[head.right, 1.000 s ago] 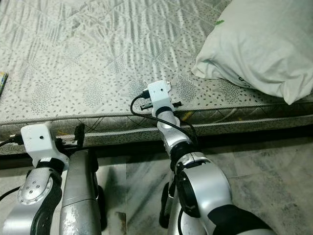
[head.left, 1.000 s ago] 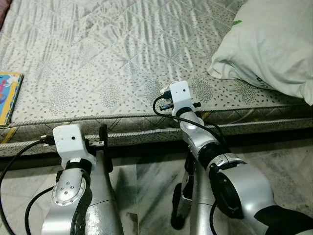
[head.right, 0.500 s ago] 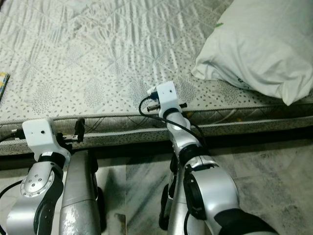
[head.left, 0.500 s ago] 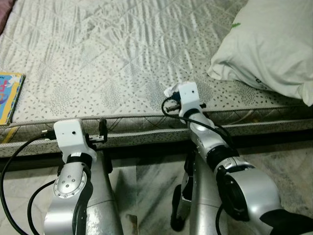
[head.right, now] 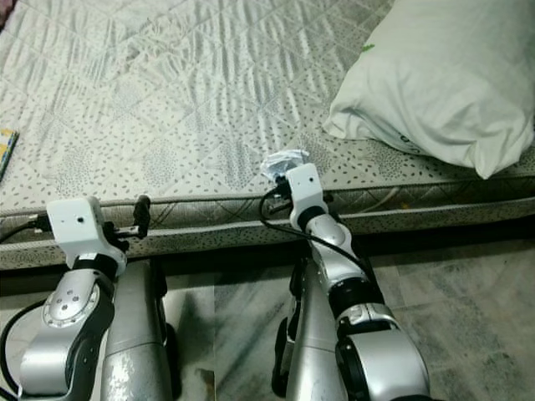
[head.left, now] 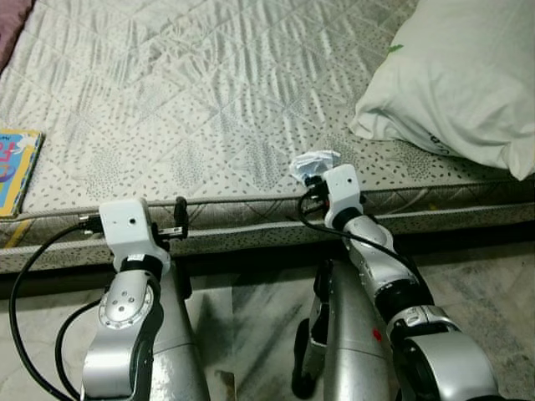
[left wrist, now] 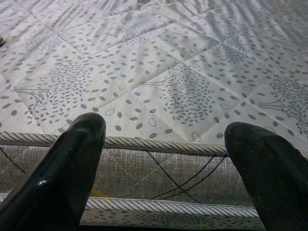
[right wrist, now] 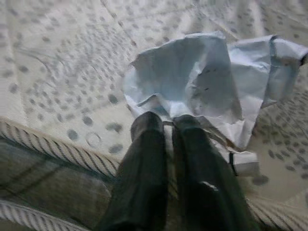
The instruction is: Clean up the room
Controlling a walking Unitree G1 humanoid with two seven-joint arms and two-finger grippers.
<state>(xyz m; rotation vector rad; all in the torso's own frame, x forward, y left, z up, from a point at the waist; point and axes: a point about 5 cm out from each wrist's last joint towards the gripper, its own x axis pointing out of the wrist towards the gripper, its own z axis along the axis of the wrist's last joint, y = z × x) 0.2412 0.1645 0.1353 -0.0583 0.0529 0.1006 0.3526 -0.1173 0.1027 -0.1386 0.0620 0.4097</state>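
Note:
A crumpled piece of pale paper (head.left: pixel 314 161) sits at the near edge of the mattress (head.left: pixel 209 100), just left of the pillow. My right gripper (right wrist: pixel 166 126) is shut on the paper's near edge (right wrist: pixel 202 82), both black fingers pressed together. The right wrist (head.left: pixel 343 188) hangs over the bed's edge. My left gripper (left wrist: pixel 168 139) is open at the mattress border further left, with nothing between its fingers (left wrist: pixel 79 149).
A large white pillow (head.left: pixel 456 75) lies on the bed at the right. A colourful children's book (head.left: pixel 17 167) rests at the bed's left edge. Below the mattress side (head.right: pixel 209 213) is marble floor (head.left: pixel 485 284).
My right arm has drawn back toward the bed's edge and to the right, and the crumpled paper now shows at its fingertips. The left arm has barely shifted.

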